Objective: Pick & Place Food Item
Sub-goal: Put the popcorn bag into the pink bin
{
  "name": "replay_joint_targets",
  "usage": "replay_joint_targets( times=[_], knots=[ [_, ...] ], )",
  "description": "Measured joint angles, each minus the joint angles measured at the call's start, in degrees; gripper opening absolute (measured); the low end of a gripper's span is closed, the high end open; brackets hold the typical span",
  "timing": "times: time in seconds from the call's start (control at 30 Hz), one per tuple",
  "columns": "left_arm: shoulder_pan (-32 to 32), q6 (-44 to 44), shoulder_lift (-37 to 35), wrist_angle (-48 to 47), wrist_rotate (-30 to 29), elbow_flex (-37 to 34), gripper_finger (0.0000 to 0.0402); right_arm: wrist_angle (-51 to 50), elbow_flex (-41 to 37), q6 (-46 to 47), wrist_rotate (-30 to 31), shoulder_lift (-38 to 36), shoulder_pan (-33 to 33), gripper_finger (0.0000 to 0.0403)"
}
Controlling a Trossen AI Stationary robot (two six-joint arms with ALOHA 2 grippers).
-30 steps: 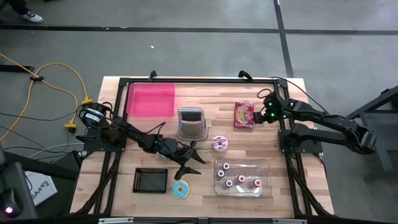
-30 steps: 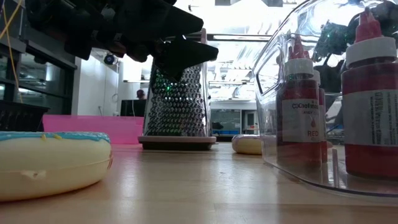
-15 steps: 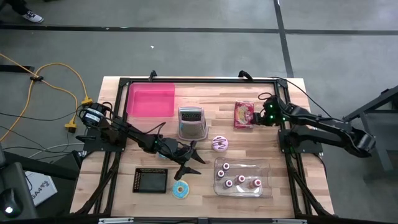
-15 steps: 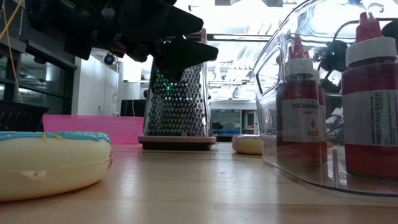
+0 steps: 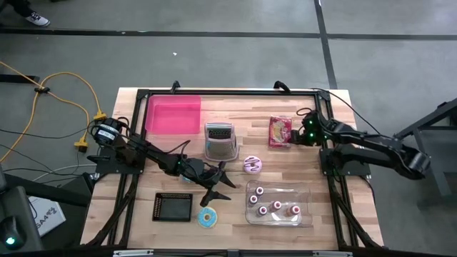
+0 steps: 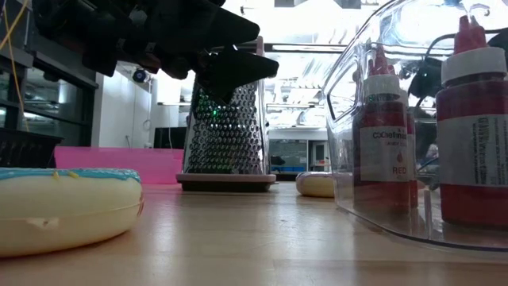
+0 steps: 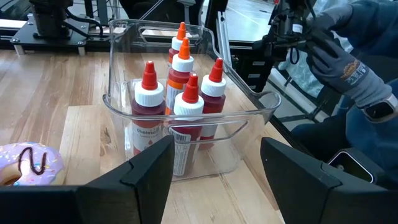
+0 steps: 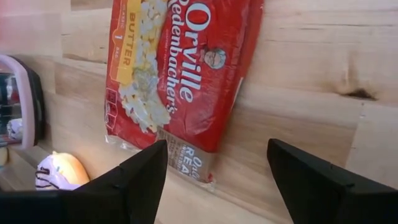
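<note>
A red popcorn bag (image 5: 280,131) (image 8: 180,74) lies flat on the wooden table at the far right. My right gripper (image 5: 298,135) (image 8: 217,180) hovers open just to its right, tilted down; in the right wrist view the bag's near end shows between the two fingers, untouched. My left gripper (image 5: 221,184) (image 7: 217,180) waits open and nearly level above the table's middle, facing the clear bin of sauce bottles (image 7: 186,106). A pink-frosted donut (image 5: 252,165) (image 7: 25,165) and a blue-frosted donut (image 5: 208,218) (image 6: 63,206) lie flat on the wood.
A metal grater (image 5: 220,140) stands left of the bag, and a pink tray (image 5: 173,116) sits at the far left. The clear bin (image 5: 278,203) is near the front right, a black square item (image 5: 173,207) at the front left. A person's gloved hand (image 7: 348,68) shows beyond the table's front edge.
My right gripper has sunk toward the popcorn bag, its arm folding lower over the table's right side. The bag has not moved.
</note>
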Motion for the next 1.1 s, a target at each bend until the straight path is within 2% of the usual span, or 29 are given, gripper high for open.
replay_joint_targets(
  times=[0.67,1.1],
  knots=[
    [-0.01,0.00,0.00,0.00,0.01,-0.02,0.0233,14.43,0.09,0.20,-3.85,11.42,0.00,0.0267],
    [-0.02,0.00,0.00,-0.02,0.02,0.00,0.0233,16.32,-0.05,0.35,-2.88,12.31,0.07,0.0267]
  ],
)
